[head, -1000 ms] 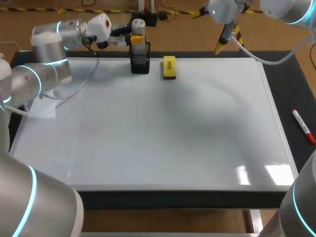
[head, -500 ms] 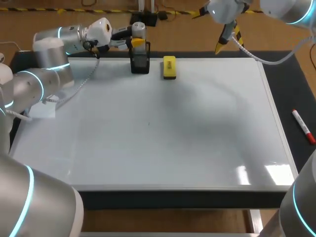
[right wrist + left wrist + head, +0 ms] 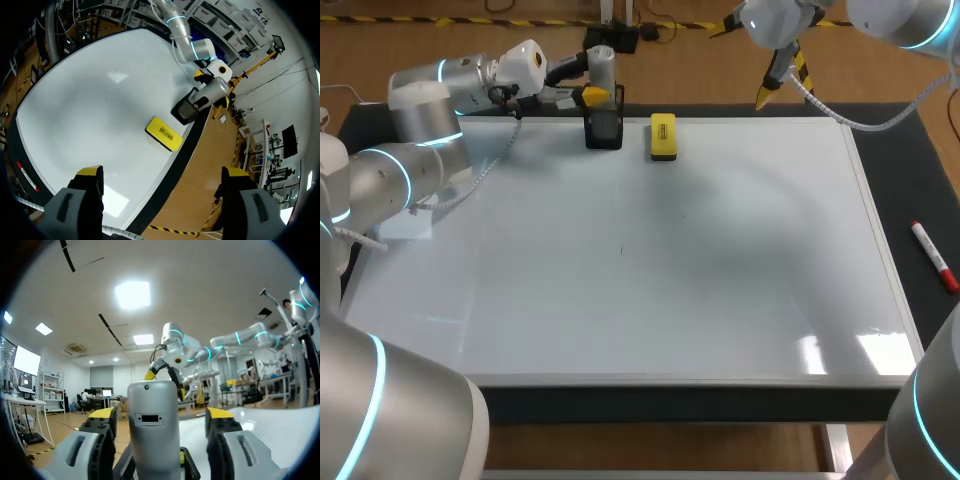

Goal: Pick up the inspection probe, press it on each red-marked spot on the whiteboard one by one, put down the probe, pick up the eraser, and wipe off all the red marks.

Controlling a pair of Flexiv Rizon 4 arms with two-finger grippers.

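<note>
The left tool (image 3: 161, 414) sat at the whiteboard's (image 3: 650, 290) far edge, fingers spread to either side of the probe (image 3: 152, 432), a gap showing on each side. The probe stood upright in its black holder (image 3: 604, 130), its long axis vertical and directly between the fingers, so the left arm was far nearer. Just right of it lay the yellow eraser (image 3: 663, 136). The right tool (image 3: 162, 172) hung spread and empty beyond the far edge. A marker (image 3: 934, 256) lay on the desk's right. One of each; no red marks were visible.
</note>
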